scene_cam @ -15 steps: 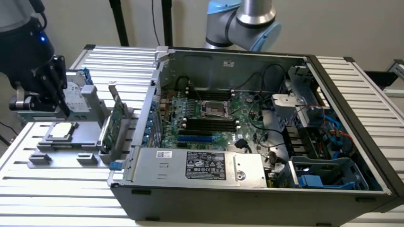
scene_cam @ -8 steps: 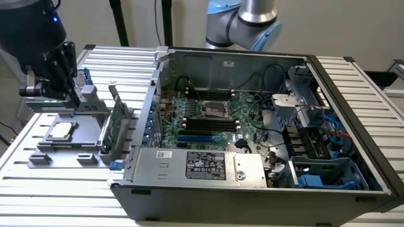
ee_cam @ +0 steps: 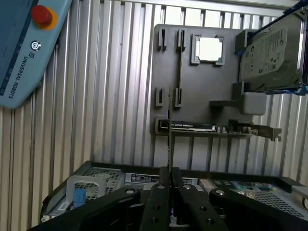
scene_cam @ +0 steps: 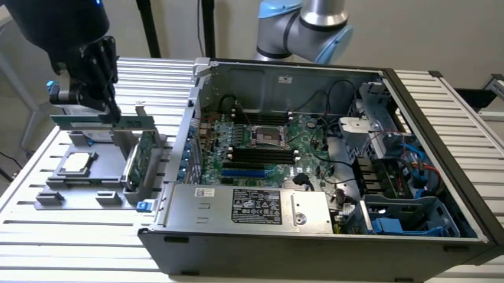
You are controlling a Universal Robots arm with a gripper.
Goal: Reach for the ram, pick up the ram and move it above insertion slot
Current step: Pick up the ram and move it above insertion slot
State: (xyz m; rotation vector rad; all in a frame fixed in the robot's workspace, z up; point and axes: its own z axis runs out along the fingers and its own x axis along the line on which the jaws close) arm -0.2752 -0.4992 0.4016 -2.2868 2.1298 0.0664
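One gripper (ee_cam: 169, 185), fingers pinched tight on the ram (scene_cam: 102, 121).
It holds the thin green stick clear above the grey parts tray (scene_cam: 59, 183), beside the open computer case (scene_cam: 315, 242).

The gripper (scene_cam: 108, 109) was partly cut off by the exterior view's top edge, its arm lost in shadow. The ram (ee_cam: 169, 139) appeared edge-on in the wrist view, so its chips and label were hidden. The hard drive (ee_cam: 269, 55) ran off the frame.
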